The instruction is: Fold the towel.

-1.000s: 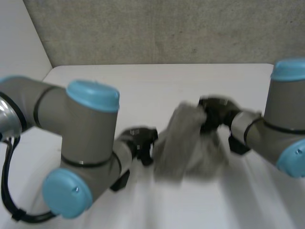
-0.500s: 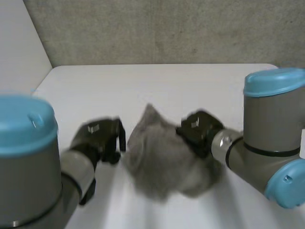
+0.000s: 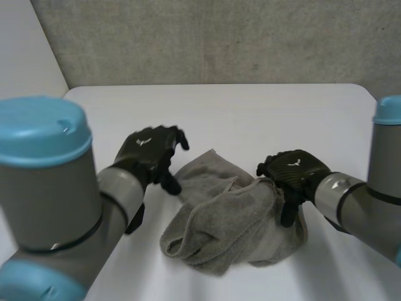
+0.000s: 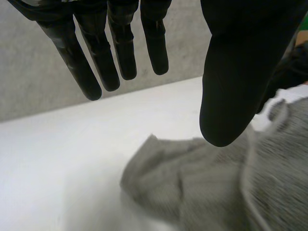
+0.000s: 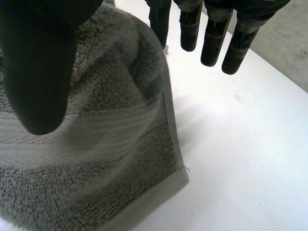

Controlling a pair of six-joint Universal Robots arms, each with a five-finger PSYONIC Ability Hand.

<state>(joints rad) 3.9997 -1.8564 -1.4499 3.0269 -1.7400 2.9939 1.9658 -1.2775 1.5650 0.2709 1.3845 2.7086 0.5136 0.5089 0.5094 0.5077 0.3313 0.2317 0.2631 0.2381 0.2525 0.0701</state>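
"The right hand (image 3: 293,172) sits at the right edge of the towel (image 3: 229,219). Its fingers (image 5: 211,43) are straight and reach past the hem over the bare table (image 3: 250,113), and the thumb is above the cloth. It grips nothing."

"And the left hand (image 3: 149,152)?"

"Open too, with its fingers (image 4: 96,62) spread in the air. It hovers just beside the towel's far left corner without touching it, and the cloth lies off on its thumb side."

"Which hand is nearer, then?"

"The right one, since it is at the cloth itself. The left would have to come in a little toward that pointed corner."

"How does the towel lie?"

"On the near half of the table, between the two hands. Its longer spread runs across, from one hand toward the other, and one corner pokes toward the far side."

"And its look?"

"Grey terry, thick and soft, heaped rather than flat — a rolled bulge at the near left and a hemmed edge below the right palm. It looks bunched, not folded, so it probably wants spreading before any clean fold."
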